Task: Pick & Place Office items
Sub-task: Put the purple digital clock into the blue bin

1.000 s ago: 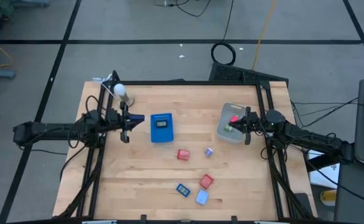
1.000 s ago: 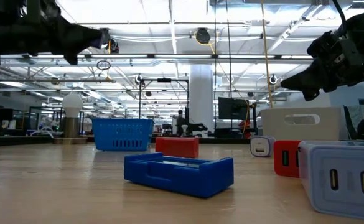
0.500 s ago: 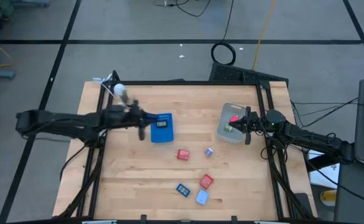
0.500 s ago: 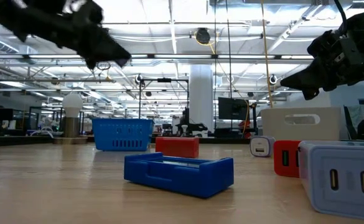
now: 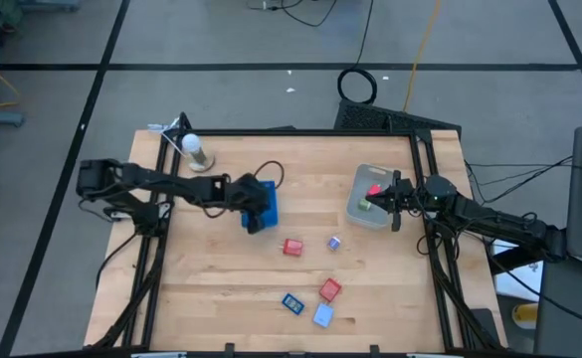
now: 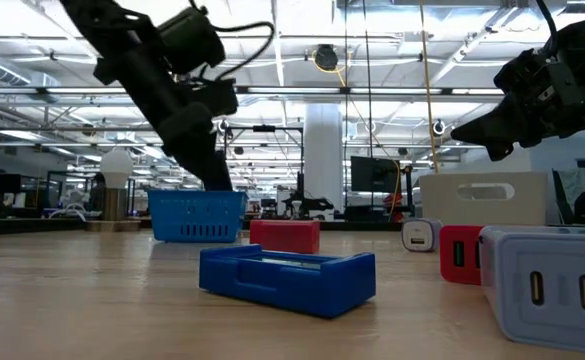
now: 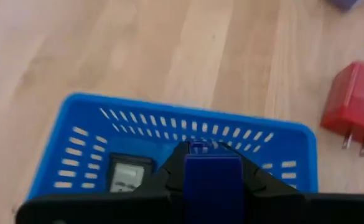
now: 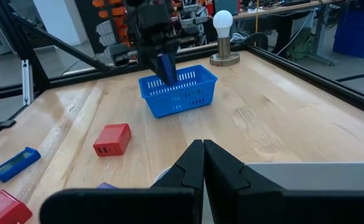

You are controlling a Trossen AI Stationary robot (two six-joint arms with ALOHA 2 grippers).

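Showing only from the left wrist: blue piece pinched above blue tray.

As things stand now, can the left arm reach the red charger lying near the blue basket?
Probably yes: the red charger lies on open wood beside the blue basket, but the left gripper is shut on a dark blue piece.

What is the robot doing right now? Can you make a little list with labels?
left gripper: over the blue basket, shut on a dark blue piece
right gripper: shut, empty, waiting above the grey bin
inside blue basket: one dark piece
loose on table: red charger, purple piece, red block, blue tray, light blue charger
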